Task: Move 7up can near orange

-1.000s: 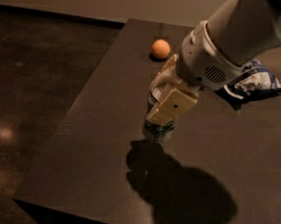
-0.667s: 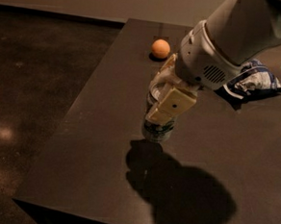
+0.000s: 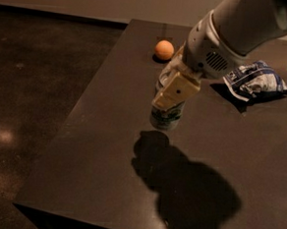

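The 7up can (image 3: 166, 117), silver-white with green lettering, is upright near the middle of the dark table (image 3: 106, 148). My gripper (image 3: 170, 94) is shut on the can's upper part, its tan finger (image 3: 176, 90) across the can's front. The can looks lifted slightly off the table, with its shadow just below it. The orange (image 3: 164, 50), a small round fruit, lies on the table farther back, beyond the can and a little to its left.
A blue-and-white foil snack bag (image 3: 256, 81) lies on the table at the right, behind my arm. The table's left edge runs diagonally from the back toward the near left corner, with dark floor (image 3: 32, 89) beyond it. My arm's shadow covers the near right of the table.
My gripper has moved up and back toward the orange, carrying the can with it. The orange and the bag have not moved.
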Controlling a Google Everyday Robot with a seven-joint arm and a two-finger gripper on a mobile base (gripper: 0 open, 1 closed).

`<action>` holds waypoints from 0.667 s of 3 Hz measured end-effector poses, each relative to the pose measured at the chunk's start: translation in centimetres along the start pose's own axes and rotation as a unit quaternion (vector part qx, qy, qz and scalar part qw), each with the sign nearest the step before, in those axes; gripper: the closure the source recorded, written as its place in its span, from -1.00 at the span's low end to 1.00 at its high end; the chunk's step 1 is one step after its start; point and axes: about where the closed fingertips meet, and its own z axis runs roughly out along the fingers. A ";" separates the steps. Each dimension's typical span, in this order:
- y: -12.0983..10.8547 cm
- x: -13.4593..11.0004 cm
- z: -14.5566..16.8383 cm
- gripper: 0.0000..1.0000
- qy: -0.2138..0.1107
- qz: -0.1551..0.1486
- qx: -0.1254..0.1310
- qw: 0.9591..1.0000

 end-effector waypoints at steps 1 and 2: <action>-3.9 -0.2 -0.3 1.00 -0.011 0.024 0.025 0.999; -8.0 -0.7 -0.1 1.00 -0.023 0.039 0.036 0.998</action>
